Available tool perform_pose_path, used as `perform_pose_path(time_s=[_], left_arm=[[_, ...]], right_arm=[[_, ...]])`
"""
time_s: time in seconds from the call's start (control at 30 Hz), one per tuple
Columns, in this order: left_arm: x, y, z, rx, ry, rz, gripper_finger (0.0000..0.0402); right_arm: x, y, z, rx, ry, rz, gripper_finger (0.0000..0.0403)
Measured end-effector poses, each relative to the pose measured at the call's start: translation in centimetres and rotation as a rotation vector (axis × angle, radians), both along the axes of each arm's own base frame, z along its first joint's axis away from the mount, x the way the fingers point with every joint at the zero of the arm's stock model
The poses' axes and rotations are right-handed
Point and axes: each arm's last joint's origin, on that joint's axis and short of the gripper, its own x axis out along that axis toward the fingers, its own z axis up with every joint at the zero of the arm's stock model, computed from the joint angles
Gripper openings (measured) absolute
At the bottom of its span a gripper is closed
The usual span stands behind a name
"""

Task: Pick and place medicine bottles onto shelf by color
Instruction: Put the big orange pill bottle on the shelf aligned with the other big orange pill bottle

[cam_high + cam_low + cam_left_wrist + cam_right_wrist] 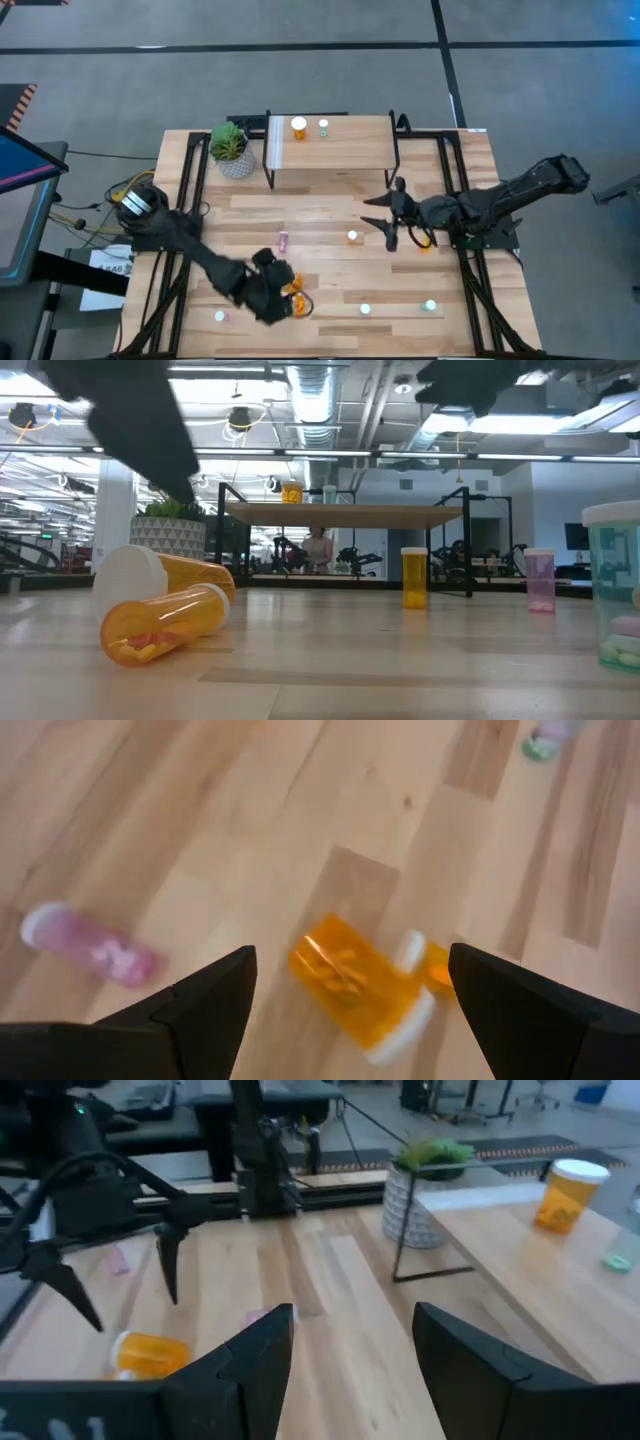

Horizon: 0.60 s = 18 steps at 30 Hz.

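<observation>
Left wrist view: left claw (350, 990) spread above two orange bottles (345, 975); no legible labels.

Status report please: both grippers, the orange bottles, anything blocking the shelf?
Left gripper open above two lying orange bottles. Right gripper open, empty, mid-table. Shelf holds two bottles; nothing blocking.

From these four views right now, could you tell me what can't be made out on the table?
- High view: the large orange bottles sit partly under the left hand.
- Left wrist view: the pink bottle is blurred, its label unreadable.
- Low view: the teal bottle is cut off by the picture's edge.
</observation>
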Motion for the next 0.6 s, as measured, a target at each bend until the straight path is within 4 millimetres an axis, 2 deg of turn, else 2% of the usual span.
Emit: perform_pose_path(time_s=[0.1,0.23,0.4,0.5,0.6], left_arm=[[-0.9,-1.9,-0.1,0.077,-0.025,0.029,0.0316],[-2.1,-3.4,-1.0,0.162,-0.044,0.03,0.0316],[-2.8,-5.5,-3.6,0.375,0.054,-0.231,0.0316],[-3.0,-6.2,-4.5,0.423,0.07,-0.296,0.0316],[-2.9,-5.8,-4.8,0.387,0.067,-0.218,0.0316]], right_arm=[[-0.3,1.1,0.3,-0.008,-0.031,-0.001,0.023],[-0.6,1.9,0.6,-0.033,-0.059,-0.013,0.023],[-0.6,2.1,0.7,-0.032,-0.075,-0.015,0.023],[-0.6,1.9,0.8,-0.031,-0.077,-0.025,0.023],[-0.5,1.7,0.8,-0.031,-0.076,-0.031,0.023]])
